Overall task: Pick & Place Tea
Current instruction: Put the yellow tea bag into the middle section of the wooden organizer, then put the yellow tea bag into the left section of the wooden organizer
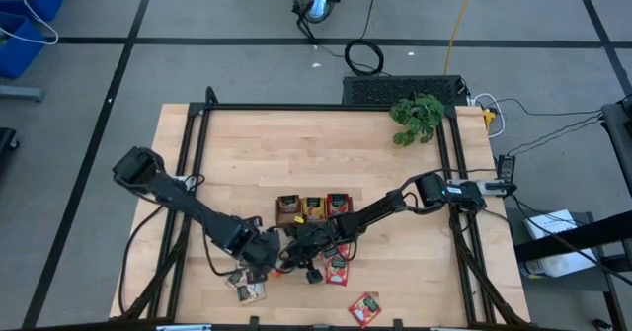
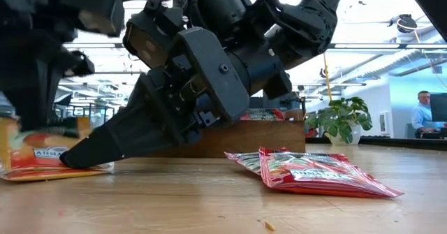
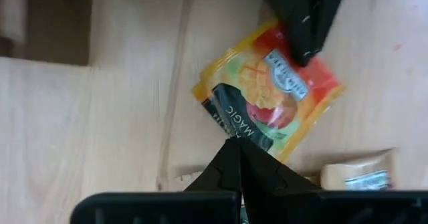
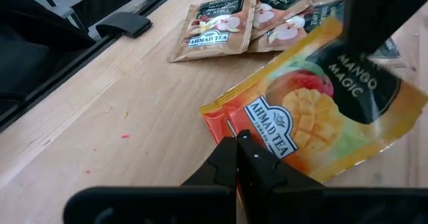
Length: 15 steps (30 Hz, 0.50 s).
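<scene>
Left wrist view: left pincer point(image 3: 239, 147) closed near orange sachets point(image 3: 267, 93); right pincer point(image 4: 238, 144) closed.

Counts, visible items only:
- Arms: two, each ending in a single gripper.
- Tray point(image 1: 314, 208): one, three compartments.
- Plant point(image 1: 417, 118): one.
- Loose tea sachets on table point(image 1: 296, 143): two orange mango sachets point(image 4: 314, 117); several red and pale ones, exact number unclear under the arms.
</scene>
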Available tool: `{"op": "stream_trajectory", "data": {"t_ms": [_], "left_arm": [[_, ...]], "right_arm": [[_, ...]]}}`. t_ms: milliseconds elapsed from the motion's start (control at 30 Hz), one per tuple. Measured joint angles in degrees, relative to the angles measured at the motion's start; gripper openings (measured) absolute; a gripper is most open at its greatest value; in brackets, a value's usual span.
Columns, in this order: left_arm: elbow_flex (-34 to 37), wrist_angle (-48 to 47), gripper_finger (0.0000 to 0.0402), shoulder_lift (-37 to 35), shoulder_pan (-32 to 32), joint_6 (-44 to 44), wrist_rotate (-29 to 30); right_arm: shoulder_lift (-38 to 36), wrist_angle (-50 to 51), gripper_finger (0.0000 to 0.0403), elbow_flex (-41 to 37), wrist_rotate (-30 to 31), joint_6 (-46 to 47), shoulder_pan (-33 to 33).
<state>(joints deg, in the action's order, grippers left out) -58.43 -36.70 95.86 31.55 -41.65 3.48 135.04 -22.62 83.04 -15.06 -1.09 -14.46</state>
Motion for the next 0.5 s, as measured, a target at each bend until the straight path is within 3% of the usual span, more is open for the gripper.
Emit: {"op": "stream_trajectory", "data": {"t_ms": [233,500], "left_arm": [[-0.1,-2.1,0.0001,-6.8,1.2,-0.9,4.3],[-0.1,-3.7,0.0001,-7.7,2.8,-4.4,5.5]], "right_arm": [[0.1,-3.0,0.0009,-0.1,2.2,-3.4,-0.6],[-2.3,-0.6,0.0069,-0.2,3.8,-6.1,-1.4]]}}
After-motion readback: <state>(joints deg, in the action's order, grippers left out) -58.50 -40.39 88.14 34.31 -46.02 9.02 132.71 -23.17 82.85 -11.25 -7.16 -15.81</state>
